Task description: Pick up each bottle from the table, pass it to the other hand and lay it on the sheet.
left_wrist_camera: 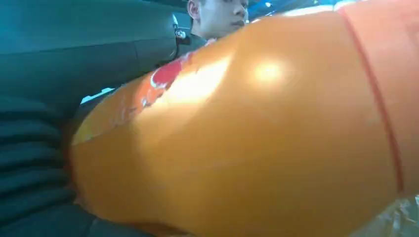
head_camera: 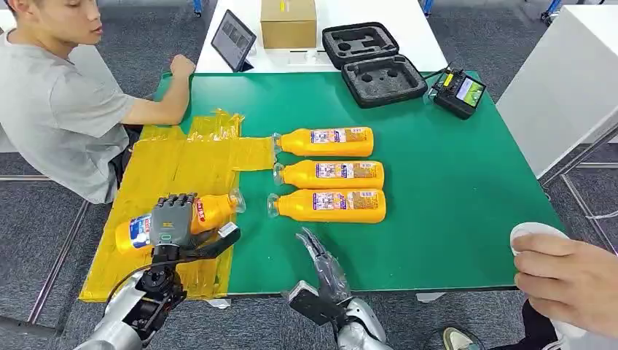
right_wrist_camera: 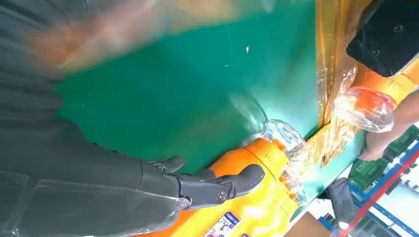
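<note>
My left hand grips an orange bottle around its middle, low over the yellow sheet, clear cap pointing toward the green table. The left wrist view has that bottle pressed close against the hand. Three more orange bottles lie side by side on the table: far, middle, near. My right hand is open with fingers spread near the table's front edge, just short of the near bottle. Its dark fingers hold nothing.
A person sits at the left with a fist on the table's far corner. A tablet, a cardboard box, an open black foam case and a controller stand at the back. Another person's hand is at lower right.
</note>
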Motion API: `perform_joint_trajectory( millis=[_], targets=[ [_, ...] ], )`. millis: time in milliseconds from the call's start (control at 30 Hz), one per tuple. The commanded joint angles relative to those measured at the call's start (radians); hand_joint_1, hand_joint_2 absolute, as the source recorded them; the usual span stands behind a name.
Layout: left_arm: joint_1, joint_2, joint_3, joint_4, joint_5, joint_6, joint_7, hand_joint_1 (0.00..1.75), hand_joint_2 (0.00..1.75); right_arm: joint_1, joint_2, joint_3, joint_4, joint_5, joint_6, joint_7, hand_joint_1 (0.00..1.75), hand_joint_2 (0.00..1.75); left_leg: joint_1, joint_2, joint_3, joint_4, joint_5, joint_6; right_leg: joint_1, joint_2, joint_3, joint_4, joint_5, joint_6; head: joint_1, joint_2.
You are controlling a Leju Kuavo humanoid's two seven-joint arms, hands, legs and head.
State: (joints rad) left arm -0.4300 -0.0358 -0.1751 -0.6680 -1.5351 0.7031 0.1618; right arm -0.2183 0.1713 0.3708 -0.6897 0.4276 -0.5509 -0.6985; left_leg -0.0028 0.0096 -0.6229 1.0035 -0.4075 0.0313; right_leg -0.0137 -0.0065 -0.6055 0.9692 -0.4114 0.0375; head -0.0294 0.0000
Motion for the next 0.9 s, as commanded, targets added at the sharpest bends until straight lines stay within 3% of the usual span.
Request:
perform_joint_trajectory(
  millis=[33,267,300,333,433,567,833,900],
  targets=[
    [-0.037,0.016,-0.051,0.048,-0.033,-0.005,-0.026,1.75,0.00,-0.040,-0.015,0.034,0.052,-0.016,-0.005,0.000,0.00,1.75,0.002,0.000,0.006,0.000,-0.002,-0.002,0.001,0.001,0.005,0.000,-0.002,-0.002,0.000,0.000],
    [-0.025,-0.006,-0.014,0.054,-0.007,-0.005,-0.117,1.75,0.00,-0.044,-0.017,0.046,0.062,-0.025,-0.014,0.000,0.00,1.75,0.001,0.000,0.003,0.000,-0.001,-0.001,0.001,0.000,0.003,-0.001,-0.001,-0.001,0.000,0.000],
    [-0.027,-0.014,0.002,0.063,0.016,-0.005,-0.159,1.59,0.00,-0.046,-0.019,0.048,0.064,-0.029,-0.015,0.000,0.00,1.75,0.001,-0.001,0.005,0.000,-0.002,-0.002,0.001,0.000,0.005,0.000,-0.002,-0.001,0.000,0.000],
    [-0.031,-0.023,0.019,0.079,0.039,-0.005,-0.197,1.24,0.00,-0.046,-0.021,0.050,0.065,-0.032,-0.017,0.000,0.00,1.75,0.001,-0.001,0.004,0.000,-0.001,-0.001,0.001,0.000,0.004,0.000,-0.001,-0.001,0.000,0.000],
    [-0.054,-0.046,0.060,0.144,0.084,-0.005,-0.267,1.36,0.00,-0.047,-0.026,0.056,0.065,-0.041,-0.021,0.000,0.00,1.75,0.000,-0.001,0.003,-0.001,-0.001,-0.001,0.000,0.000,0.003,-0.001,-0.001,-0.001,0.000,0.000],
    [-0.060,-0.044,0.076,0.161,0.072,-0.005,-0.263,1.59,0.00,-0.043,-0.027,0.062,0.063,-0.046,-0.015,0.000,0.00,1.75,0.001,-0.002,0.005,0.000,-0.001,-0.002,0.001,-0.001,0.005,-0.001,-0.002,-0.001,0.000,0.000],
    [-0.054,-0.043,0.092,0.164,0.063,-0.005,-0.271,1.57,0.00,-0.048,-0.027,0.065,0.069,-0.045,-0.015,0.000,0.00,1.75,0.000,-0.001,0.004,-0.001,-0.001,-0.001,0.000,0.000,0.004,-0.001,-0.001,-0.001,0.000,0.000],
    [-0.058,-0.043,0.091,0.170,0.048,-0.005,-0.264,1.71,0.00,-0.050,-0.027,0.066,0.070,-0.046,-0.015,0.000,0.00,1.75,0.000,0.000,0.005,0.000,-0.001,-0.001,0.000,0.001,0.004,0.000,-0.001,-0.001,0.000,0.000]
  ],
)
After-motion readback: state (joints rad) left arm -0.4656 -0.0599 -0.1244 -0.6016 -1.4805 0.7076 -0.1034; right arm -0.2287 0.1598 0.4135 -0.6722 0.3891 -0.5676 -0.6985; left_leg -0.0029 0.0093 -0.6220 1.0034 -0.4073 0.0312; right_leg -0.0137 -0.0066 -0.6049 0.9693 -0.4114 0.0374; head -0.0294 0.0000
